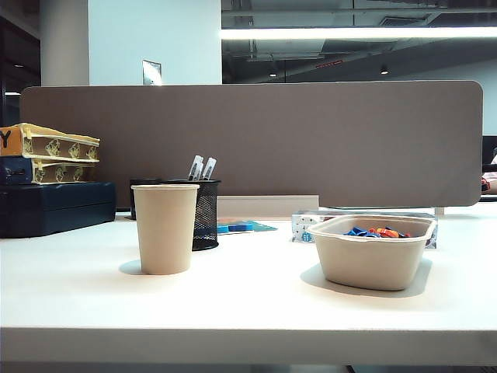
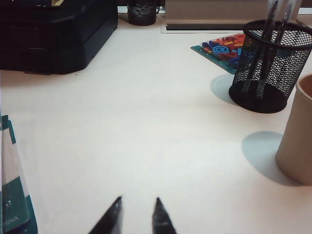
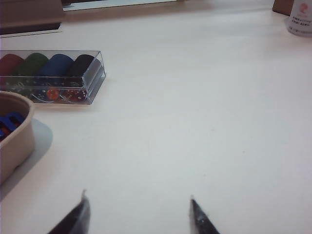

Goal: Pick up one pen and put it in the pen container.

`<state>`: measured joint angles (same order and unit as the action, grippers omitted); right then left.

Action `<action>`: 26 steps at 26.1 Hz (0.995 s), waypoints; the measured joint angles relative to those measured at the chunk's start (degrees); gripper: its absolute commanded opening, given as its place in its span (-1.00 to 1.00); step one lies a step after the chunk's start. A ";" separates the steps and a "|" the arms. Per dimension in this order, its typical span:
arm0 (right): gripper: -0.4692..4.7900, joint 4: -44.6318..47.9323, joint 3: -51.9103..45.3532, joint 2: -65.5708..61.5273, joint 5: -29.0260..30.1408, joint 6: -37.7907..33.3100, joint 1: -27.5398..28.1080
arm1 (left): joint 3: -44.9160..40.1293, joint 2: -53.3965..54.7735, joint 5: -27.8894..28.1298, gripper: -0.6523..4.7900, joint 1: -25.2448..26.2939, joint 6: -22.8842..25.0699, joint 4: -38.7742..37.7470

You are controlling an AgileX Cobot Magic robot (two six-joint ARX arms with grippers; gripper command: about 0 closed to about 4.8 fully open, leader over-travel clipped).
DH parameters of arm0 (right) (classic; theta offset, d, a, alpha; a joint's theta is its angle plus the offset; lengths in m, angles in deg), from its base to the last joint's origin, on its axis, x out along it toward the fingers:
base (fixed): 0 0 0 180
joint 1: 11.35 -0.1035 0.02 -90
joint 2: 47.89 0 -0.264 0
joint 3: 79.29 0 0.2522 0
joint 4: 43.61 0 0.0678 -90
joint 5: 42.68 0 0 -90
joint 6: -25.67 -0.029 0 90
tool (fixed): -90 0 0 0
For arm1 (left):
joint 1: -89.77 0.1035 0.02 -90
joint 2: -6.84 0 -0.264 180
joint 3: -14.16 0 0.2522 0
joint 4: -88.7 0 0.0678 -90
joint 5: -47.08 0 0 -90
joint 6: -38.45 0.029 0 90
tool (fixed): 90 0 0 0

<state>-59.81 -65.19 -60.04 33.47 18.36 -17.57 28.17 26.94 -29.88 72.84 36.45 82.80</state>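
White desk [image 1: 256,303] fills the lower frame of the exterior view; beige bowl [image 1: 377,260] at right, paper cup [image 1: 165,228] at left, black mesh pen container [image 1: 205,214] just behind the cup, pens [image 1: 199,167] standing inside. Right gripper [image 3: 138,214] fingers wide apart, empty, over bare desk. Left gripper [image 2: 137,215] fingers narrowly apart, empty.
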 measured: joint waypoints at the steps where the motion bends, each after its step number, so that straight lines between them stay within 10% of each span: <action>1: 0.14 0.00 0.00 0.04 0.02 0.00 0.02 | -0.02 0.00 0.00 -0.48 0.00 0.00 0.00; 26: 0.14 -0.22 0.00 10.16 0.04 0.00 0.20 | 0.00 -15.54 -0.02 -0.48 -0.02 0.00 -0.79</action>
<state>-60.03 -65.19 -49.87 33.52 18.36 -17.37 28.17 11.40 -29.90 72.82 36.45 82.01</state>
